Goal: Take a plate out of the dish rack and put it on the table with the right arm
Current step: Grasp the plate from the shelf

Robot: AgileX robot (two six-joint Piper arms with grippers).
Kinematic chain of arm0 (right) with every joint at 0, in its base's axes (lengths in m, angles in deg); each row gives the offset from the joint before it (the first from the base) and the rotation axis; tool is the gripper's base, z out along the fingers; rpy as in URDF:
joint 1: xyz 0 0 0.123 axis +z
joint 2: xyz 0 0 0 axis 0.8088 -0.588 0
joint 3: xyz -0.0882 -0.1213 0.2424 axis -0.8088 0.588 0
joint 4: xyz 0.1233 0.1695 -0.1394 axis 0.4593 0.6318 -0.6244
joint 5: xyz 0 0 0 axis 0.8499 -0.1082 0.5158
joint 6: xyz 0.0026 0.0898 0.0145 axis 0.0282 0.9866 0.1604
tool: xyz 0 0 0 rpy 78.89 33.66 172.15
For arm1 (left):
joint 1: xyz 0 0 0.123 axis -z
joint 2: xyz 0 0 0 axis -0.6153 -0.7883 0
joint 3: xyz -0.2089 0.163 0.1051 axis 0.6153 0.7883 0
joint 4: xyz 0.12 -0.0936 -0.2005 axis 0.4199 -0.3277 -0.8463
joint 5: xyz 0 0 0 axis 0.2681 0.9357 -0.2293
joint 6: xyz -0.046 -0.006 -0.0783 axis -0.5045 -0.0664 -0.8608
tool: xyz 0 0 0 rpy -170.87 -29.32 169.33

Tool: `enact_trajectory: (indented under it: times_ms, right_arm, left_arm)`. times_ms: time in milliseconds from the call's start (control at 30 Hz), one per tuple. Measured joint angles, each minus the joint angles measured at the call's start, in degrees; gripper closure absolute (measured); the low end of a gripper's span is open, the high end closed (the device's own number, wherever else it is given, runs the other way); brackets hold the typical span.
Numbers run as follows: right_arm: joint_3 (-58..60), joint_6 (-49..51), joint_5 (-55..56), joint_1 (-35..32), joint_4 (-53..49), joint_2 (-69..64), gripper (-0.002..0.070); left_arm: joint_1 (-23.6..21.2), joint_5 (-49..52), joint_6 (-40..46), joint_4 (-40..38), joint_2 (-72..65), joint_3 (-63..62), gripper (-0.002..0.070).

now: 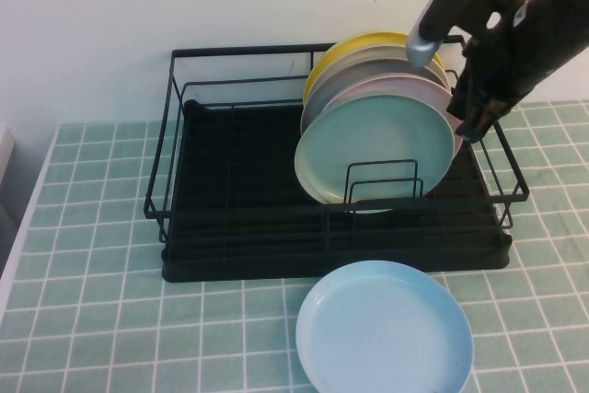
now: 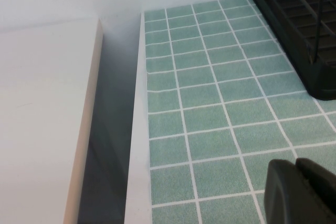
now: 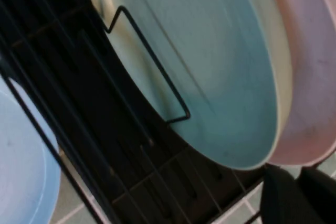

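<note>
The mint-green plate stands upright at the front of a stack in the black dish rack, leaning on a wire divider. My right gripper hangs at the stack's right edge, just off the rims of the mint plate and the pink plate behind it. Its fingers show a narrow gap with nothing between them. My left gripper is shut and empty, low over the tiled table, out of the high view.
A sky-blue plate lies flat on the table in front of the rack. Grey and yellow plates stand behind the pink one. The rack's left half holds no plates. A white wall rises behind the rack, and the table's left edge drops off.
</note>
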Motion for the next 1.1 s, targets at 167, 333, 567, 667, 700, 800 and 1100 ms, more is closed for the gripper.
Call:
enact_trajectory:
  times_ms: [167,333,567,667,700,800,1100]
  right_arm:
    - [-3.41,-0.38,0.47,1.16,0.00,-4.64,0.0463]
    - [-3.92,-3.60,2.53,2.63,-0.09,-6.40,0.0360]
    - [-3.92,-6.15,5.26,3.90,-0.76,-6.74,0.0341]
    - [-3.93,-6.34,5.51,4.23,-1.83,-6.83,0.0337]
    - [-3.93,-6.68,5.52,4.35,-2.09,-6.94,0.0333]
    - [-3.93,-8.15,5.73,4.44,-2.34,-7.14,0.0326]
    - [-3.93,-9.30,7.75,4.68,-2.34,-7.63,0.0550]
  left_arm:
    - [0.00,0.00,0.00,0.00,0.00,0.00,0.0678]
    - [0.00,0.00,0.00,0.00,0.00,0.00,0.0678]
    - [0.00,0.00,0.00,0.00,0.00,0.00,0.0678]
    - [0.00,0.00,0.00,0.00,0.00,0.00,0.0678]
    - [0.00,0.00,0.00,0.00,0.00,0.00,0.0678]
    - [0.00,0.00,0.00,0.00,0.00,0.00,0.0678]
    - [0.00,0.00,0.00,0.00,0.00,0.00,0.0678]
